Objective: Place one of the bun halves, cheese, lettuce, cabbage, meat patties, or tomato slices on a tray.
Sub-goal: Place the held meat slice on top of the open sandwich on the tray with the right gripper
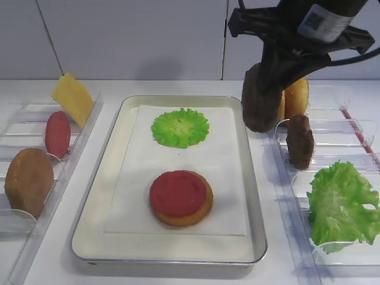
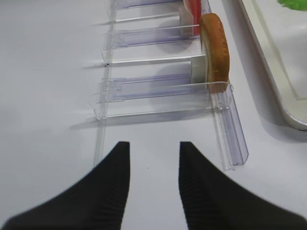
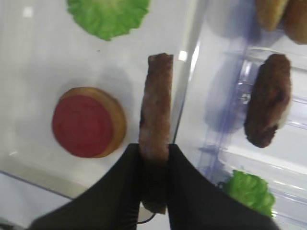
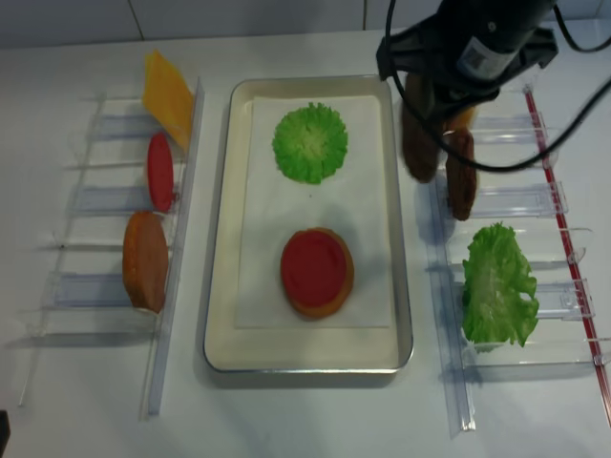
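My right gripper (image 3: 154,151) is shut on a dark brown meat patty (image 3: 156,110), held on edge. In the high view the patty (image 1: 260,101) hangs over the right rim of the silver tray (image 1: 101,178). On the tray's paper liner lie a bun half (image 1: 181,215) with a tomato slice (image 1: 178,193) on top, and a small round ruffled green cabbage piece (image 1: 180,127). My left gripper (image 2: 154,148) stands open and empty over the bare table, beside the left rack.
The right clear rack (image 1: 362,133) holds another patty (image 1: 300,141), bun halves (image 1: 295,98) and a large lettuce leaf (image 1: 341,202). The left rack (image 1: 24,124) holds cheese (image 1: 73,98), a tomato slice (image 1: 57,134) and a bun half (image 1: 28,181).
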Robot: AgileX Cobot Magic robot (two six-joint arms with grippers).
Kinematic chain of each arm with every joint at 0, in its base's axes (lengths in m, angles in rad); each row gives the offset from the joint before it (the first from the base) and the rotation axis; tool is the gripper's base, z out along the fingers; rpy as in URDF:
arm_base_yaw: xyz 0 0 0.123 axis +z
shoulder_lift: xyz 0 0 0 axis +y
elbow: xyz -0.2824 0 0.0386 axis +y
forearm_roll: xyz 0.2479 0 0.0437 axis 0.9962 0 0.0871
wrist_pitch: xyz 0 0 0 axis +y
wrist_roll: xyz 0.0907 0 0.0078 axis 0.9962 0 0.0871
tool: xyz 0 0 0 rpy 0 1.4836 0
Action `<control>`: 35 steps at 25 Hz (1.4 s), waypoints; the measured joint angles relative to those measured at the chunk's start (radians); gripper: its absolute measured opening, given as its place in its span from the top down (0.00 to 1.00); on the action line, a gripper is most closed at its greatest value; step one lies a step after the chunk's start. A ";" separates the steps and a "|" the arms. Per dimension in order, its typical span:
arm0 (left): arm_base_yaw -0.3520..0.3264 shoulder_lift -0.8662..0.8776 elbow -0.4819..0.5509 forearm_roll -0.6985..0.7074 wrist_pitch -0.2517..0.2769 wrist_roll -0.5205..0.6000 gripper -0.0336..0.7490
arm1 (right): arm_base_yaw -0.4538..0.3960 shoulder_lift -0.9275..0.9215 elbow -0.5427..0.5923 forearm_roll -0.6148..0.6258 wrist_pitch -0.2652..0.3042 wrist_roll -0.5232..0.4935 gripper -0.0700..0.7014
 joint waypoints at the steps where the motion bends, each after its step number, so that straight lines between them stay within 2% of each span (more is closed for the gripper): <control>1: 0.000 0.000 0.000 0.000 0.000 0.000 0.66 | 0.000 -0.013 0.014 0.030 0.000 -0.018 0.72; 3: 0.000 0.000 0.000 0.000 0.000 0.000 0.66 | 0.000 -0.041 0.065 0.108 -0.005 -0.065 0.72; 4: 0.000 0.000 0.000 0.000 0.000 0.000 0.66 | 0.000 -0.058 0.094 0.153 -0.026 -0.094 0.72; 8: 0.000 0.000 0.000 0.000 0.000 0.000 0.66 | 0.000 -0.127 0.274 0.373 -0.166 -0.255 0.72; 11: 0.000 0.000 0.000 0.000 0.000 0.000 0.66 | 0.000 -0.160 0.422 0.627 -0.260 -0.449 0.72; 15: 0.000 0.000 0.000 0.000 0.000 0.000 0.66 | 0.000 -0.164 0.602 1.015 -0.341 -0.763 0.72; 18: 0.000 0.000 0.000 0.000 0.000 0.000 0.66 | 0.000 -0.162 0.690 1.197 -0.397 -0.918 0.72; 20: 0.000 0.000 0.000 0.000 0.000 0.000 0.66 | 0.000 -0.144 0.714 1.248 -0.413 -0.971 0.72; 25: 0.000 0.000 0.000 0.000 0.000 -0.002 0.66 | 0.000 -0.056 0.719 1.346 -0.406 -1.043 0.72; 35: 0.000 0.000 0.000 0.000 0.000 -0.002 0.66 | 0.000 0.092 0.719 1.388 -0.406 -1.104 0.73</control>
